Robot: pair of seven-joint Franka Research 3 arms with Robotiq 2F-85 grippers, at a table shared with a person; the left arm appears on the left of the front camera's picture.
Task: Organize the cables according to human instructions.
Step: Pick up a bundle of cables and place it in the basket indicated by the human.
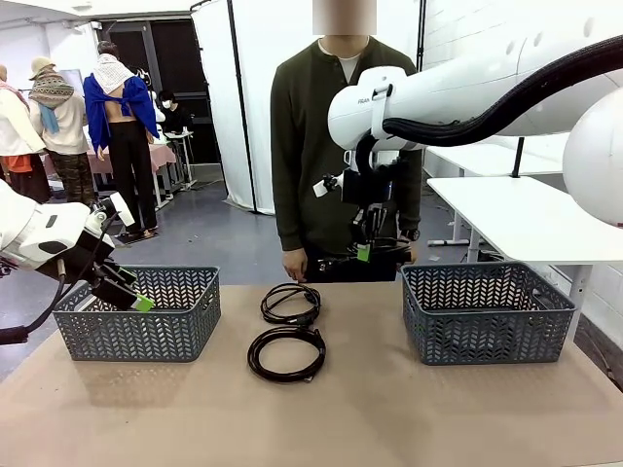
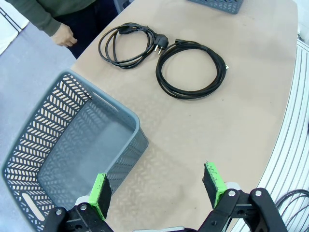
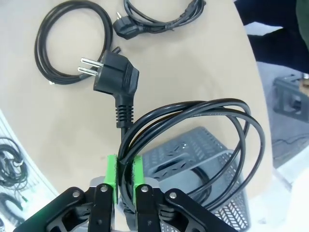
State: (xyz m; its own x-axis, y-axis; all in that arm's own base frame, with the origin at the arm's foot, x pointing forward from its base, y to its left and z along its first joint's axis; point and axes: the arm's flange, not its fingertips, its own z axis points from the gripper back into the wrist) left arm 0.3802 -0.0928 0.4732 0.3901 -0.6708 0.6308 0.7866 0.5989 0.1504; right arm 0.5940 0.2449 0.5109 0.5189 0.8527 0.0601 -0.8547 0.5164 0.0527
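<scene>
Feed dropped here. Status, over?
Right gripper shut on cable, lifted near right basket. Left gripper open by left basket. Two cables on table. Path clear.

A tan table [image 1: 389, 418] with rounded corners carries four things. A grey slotted left basket [image 1: 146, 336] stands at the robot's left side, and a matching right basket [image 1: 482, 336] at its right, well apart. Between them lie two black power cords, each coiled in a round loop. The far cable [image 1: 292, 318] is nearer the person's edge, and the near cable [image 1: 253, 356] lies just beside it.
</scene>
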